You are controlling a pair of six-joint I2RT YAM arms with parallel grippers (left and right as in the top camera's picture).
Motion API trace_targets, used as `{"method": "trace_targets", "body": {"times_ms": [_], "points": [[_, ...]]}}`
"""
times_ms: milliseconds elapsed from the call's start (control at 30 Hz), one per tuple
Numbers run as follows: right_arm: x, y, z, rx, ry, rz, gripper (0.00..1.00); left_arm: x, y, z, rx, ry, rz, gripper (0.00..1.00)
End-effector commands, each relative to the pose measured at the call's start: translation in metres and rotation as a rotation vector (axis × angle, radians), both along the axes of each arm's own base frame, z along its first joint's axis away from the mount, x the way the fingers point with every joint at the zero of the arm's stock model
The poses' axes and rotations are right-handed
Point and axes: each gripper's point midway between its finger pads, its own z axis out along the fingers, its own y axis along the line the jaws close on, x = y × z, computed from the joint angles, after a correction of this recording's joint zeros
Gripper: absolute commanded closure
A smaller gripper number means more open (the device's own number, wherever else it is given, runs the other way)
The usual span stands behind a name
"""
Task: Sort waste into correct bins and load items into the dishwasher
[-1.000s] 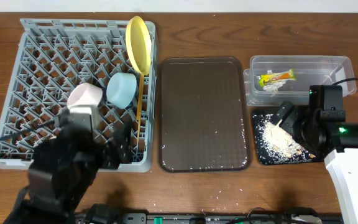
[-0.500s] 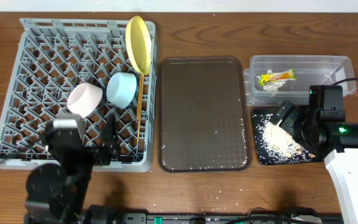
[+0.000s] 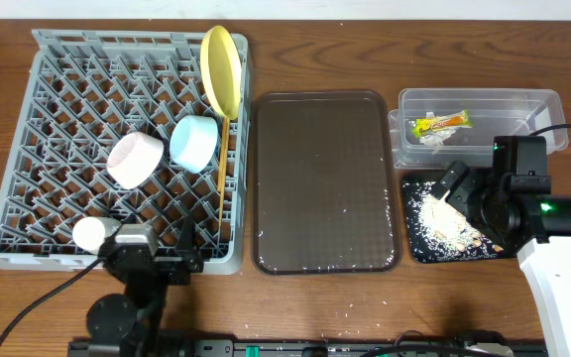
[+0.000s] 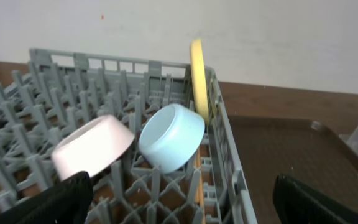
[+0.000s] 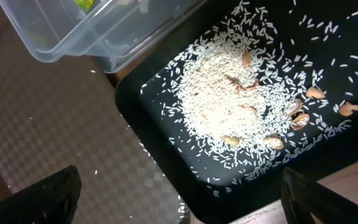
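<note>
The grey dish rack [image 3: 67, 89] holds an upright yellow plate [image 3: 221, 67], a light blue bowl [image 3: 194, 142], a white-pink bowl [image 3: 134, 159], wooden chopsticks [image 3: 223, 164] and a small white cup [image 3: 89, 233]. My left gripper [image 3: 159, 260] is open and empty at the rack's front edge. Its wrist view shows the plate [image 4: 197, 71], blue bowl [image 4: 171, 137], white-pink bowl [image 4: 92, 148] and open jaws [image 4: 185, 206]. My right gripper [image 3: 469, 201] is open over the black tray [image 3: 416, 248] of rice crumbs [image 5: 229, 109]. The clear tub [image 3: 523, 104] holds the wrapper [image 3: 440, 123] and paper bits [image 3: 432, 139].
A large dark brown serving tray [image 3: 325, 178] lies between the rack and the bins, with a few rice grains on it [image 5: 42, 124]. Cables run along the table's front edge and right side. The clear tub sits just beyond the black tray's far edge.
My left arm has drawn back off the rack toward the table's front edge, uncovering the white cup in the rack's front left. The right arm has not moved.
</note>
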Motion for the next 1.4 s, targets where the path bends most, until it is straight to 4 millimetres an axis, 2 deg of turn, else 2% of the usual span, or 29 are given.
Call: {"method": "trace_targets", "body": {"times_ms": [0, 200, 233, 267, 300, 367, 400, 1167, 1200, 1267, 1300, 1367], "points": [[0.000, -0.003, 0.001, -0.006, -0.002, -0.017, 0.01, 0.011, -0.005, -0.021, 0.004, -0.003, -0.024, 0.07], [0.000, -0.003, 0.001, -0.006, -0.002, -0.017, 0.01, 0.028, -0.007, -0.048, 0.001, -0.033, -0.031, 0.07], [0.000, -0.003, 0.001, -0.006, -0.002, -0.017, 0.01, 0.029, -0.007, -0.056, 0.002, -0.020, -0.031, 0.07], [0.000, -0.003, 0.001, -0.006, -0.002, -0.017, 0.01, 0.030, -0.007, -0.067, 0.003, 0.004, -0.030, 0.01], [0.000, -0.003, 0.001, -0.006, -0.002, -0.017, 0.01, 0.030, -0.007, -0.075, 0.004, 0.021, -0.030, 0.02], [0.000, -0.003, 0.001, -0.006, -0.002, -0.017, 0.01, 0.036, -0.007, -0.070, 0.001, -0.043, -0.027, 0.02], [0.000, -0.003, 0.001, -0.006, -0.002, -0.017, 0.01, 0.035, -0.006, -0.074, 0.002, -0.029, -0.026, 0.02], [0.000, -0.003, 0.001, -0.008, 0.000, -0.017, 0.01, 0.035, -0.007, -0.074, 0.002, -0.030, -0.027, 0.02], [-0.003, -0.005, -0.001, -0.020, 0.010, -0.009, 0.01, 0.036, -0.007, -0.074, 0.002, -0.031, -0.027, 0.02], [-0.004, -0.025, 0.000, -0.155, 0.000, 0.002, 0.01, 0.035, -0.007, -0.074, 0.002, -0.030, -0.027, 0.02], [-0.012, -0.039, 0.003, -0.255, -0.019, 0.020, 0.01, 0.035, -0.007, -0.074, 0.002, -0.030, -0.027, 0.02], [-0.013, -0.045, 0.006, -0.313, -0.080, 0.042, 0.01, 0.036, -0.007, -0.074, 0.002, -0.031, -0.027, 0.02]]}}
